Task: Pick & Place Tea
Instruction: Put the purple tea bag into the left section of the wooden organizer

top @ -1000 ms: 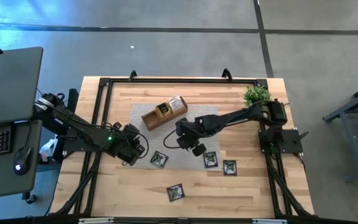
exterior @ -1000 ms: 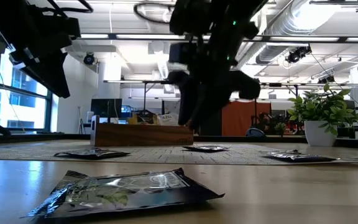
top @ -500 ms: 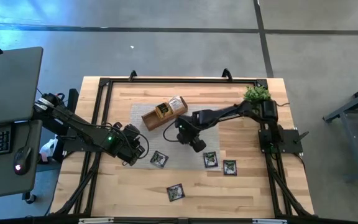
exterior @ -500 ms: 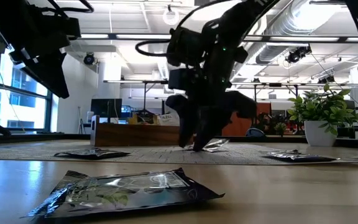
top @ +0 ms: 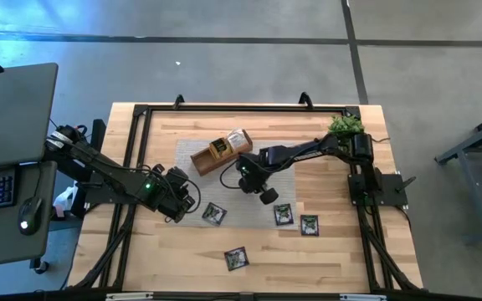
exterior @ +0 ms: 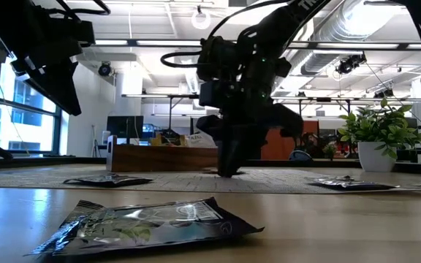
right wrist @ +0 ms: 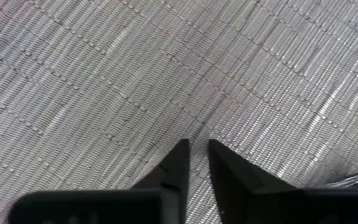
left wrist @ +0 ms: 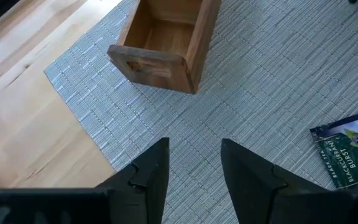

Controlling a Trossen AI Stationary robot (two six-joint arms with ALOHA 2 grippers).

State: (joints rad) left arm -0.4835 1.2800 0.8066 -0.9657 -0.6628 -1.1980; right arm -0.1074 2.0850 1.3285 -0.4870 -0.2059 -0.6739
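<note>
Several dark tea sachets lie flat: two on the grey mat (top: 214, 214) (top: 284, 214) and two on the bare wood (top: 309, 224) (top: 236, 258). The brown wooden tray (top: 222, 151) stands on the mat's far part with tea inside. My right gripper (right wrist: 197, 148) is down at the mat (right wrist: 104, 74) in the middle of the table (top: 245, 182). Its fingers are drawn almost together, with only mat showing in the slit. A shiny sachet edge (right wrist: 348, 180) lies off to one side of it. My left gripper (left wrist: 194, 146) hangs open above the mat's left part (top: 176, 209). My right gripper points down from above, with its fingertips (exterior: 229, 172) at the mat's surface. Nothing shows between them. Whether a finger touches the sachet edge beside it, I cannot tell.
A small potted plant (top: 346, 127) stands at the far right corner. A black frame rail (top: 241, 107) runs along the table's far edge. A sachet (left wrist: 353, 149) lies on the mat to one side of my left gripper. Bare wood stretches along the near edge.
My right gripper has come down to the mat and shifted a little toward the table's right edge. Its fingers have drawn together. A sachet that lay flat beside it tipped up on one edge half a second ago. The gripper now hides it in the low view.
</note>
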